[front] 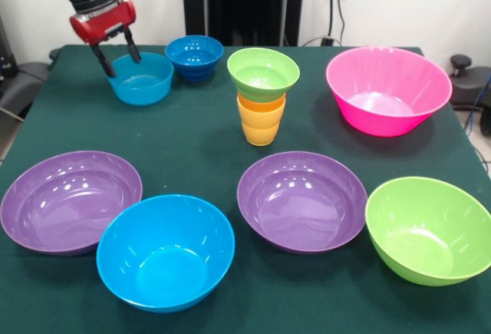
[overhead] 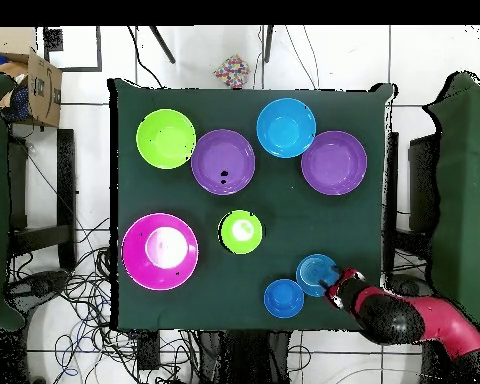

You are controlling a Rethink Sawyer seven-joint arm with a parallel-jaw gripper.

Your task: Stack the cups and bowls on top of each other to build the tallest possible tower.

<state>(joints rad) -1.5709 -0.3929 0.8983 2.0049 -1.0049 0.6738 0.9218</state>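
Note:
The tower stands mid-table: a small green bowl (front: 263, 73) on an orange cup (front: 261, 104) nested in a yellow-orange cup (front: 260, 128). From above only the green bowl (overhead: 241, 231) shows. The small light blue bowl (front: 143, 80) (overhead: 316, 272) sits on the table beside the small dark blue bowl (front: 194, 56) (overhead: 283, 298). My gripper (front: 123, 65) (overhead: 336, 288) is open, its black fingers (front: 103, 61) at the light blue bowl's rim on the side towards the robot, holding nothing.
Large bowls stand around: pink (front: 387, 90) (overhead: 160, 251), green (front: 430, 230) (overhead: 166, 138), two purple (front: 70, 200) (front: 301, 200), blue (front: 165, 251) (overhead: 286, 127). The green cloth table (front: 199, 130) ends just behind the small blue bowls.

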